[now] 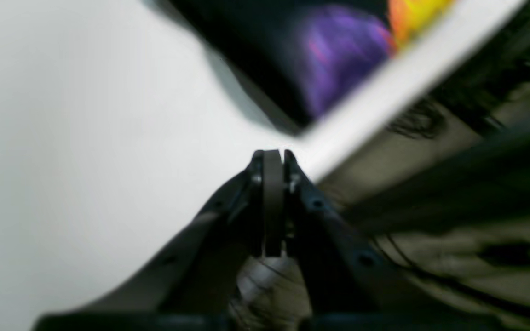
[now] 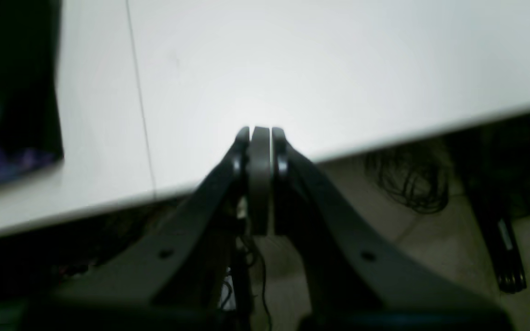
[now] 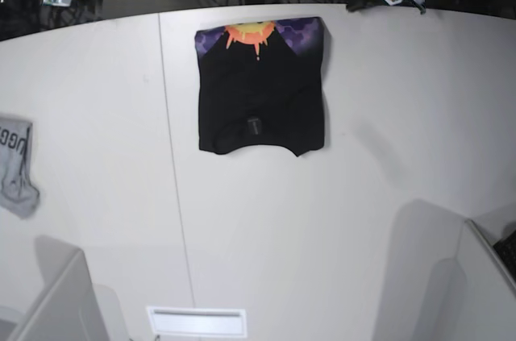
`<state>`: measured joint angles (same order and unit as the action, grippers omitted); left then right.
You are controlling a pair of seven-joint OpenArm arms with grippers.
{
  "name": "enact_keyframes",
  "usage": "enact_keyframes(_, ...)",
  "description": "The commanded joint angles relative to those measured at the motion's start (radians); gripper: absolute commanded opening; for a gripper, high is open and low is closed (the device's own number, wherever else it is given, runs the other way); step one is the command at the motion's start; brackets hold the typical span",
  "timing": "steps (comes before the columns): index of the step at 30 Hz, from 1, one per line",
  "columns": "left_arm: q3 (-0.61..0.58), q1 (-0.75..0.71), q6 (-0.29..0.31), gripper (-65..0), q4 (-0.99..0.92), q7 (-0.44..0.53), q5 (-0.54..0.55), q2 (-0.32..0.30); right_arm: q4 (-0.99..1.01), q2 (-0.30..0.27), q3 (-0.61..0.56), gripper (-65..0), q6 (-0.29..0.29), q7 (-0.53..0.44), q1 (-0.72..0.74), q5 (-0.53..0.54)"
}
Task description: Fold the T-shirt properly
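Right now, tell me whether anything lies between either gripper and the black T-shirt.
Nothing visible does. Only bare white table lies between the shut left gripper and the T-shirt, and likewise for the shut right gripper. The grey garment sits far off at the table's edge.

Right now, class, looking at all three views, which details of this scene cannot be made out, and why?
- T-shirt print: blurred in both wrist views; base view shows only a strip.
- Lettering on the grey garment: cut off by the base view's left edge.
- Small label on the T-shirt: too small, base view.
- Floor cables: blurred, right wrist view.
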<state>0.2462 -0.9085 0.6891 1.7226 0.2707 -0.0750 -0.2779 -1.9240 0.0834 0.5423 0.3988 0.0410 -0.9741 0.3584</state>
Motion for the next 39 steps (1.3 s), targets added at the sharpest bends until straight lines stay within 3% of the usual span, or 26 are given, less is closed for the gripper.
enact_keyframes(1, 0.000, -0.037, 0.008, -65.0, -0.003, 0.023, 0.013, -0.007, -0.013, -0.001, 0.005, -65.0, -0.002, -0.010, -0.030, 0.006)
enact_keyframes(4, -0.018, -0.083, 0.008, -65.0, -0.052, 0.023, 0.013, 0.001, -0.013, -0.001, 0.005, -65.0, -0.002, 0.132, -0.061, 0.006)
enact_keyframes(9, -0.064, -0.091, 0.008, -65.0, -0.220, 0.025, 0.011, 0.007, -0.004, -0.003, 0.003, -65.0, -0.002, 0.497, -0.068, 0.006)
enact_keyframes(11, -0.095, -0.085, 0.008, -65.0, -0.292, 0.025, 0.007, 0.002, 0.027, -0.012, -0.020, -65.0, -0.002, 0.581, -0.044, 0.004)
enact_keyframes(21, -0.215, 0.085, 0.005, -65.0, -0.637, 0.023, 0.007, 0.030, 0.470, -0.181, -0.236, -65.0, -0.004, 0.593, 0.120, 0.004)
enact_keyframes(25, -0.212, 0.173, 0.002, -65.0, -0.784, 0.026, 0.004, 0.064, 0.749, -0.285, -0.417, -65.0, -0.007, 0.509, 0.251, 0.004)
enact_keyframes(28, -0.215, 0.249, -0.081, -65.0, -0.896, 0.026, 0.004, 0.079, 1.010, -0.342, -0.600, -65.0, -0.008, 0.376, 0.376, 0.004)
enact_keyframes(33, -0.215, 0.348, -0.231, -65.0, -1.041, 0.026, 0.002, 0.104, 1.363, -0.350, -0.838, -65.0, -0.008, 0.127, 0.538, 0.006)
enact_keyframes(39, -0.210, 0.435, -0.276, -65.0, -1.223, 0.026, 0.007, 0.133, 1.497, -0.353, -1.013, -65.0, -0.010, -0.051, 0.616, 0.006)
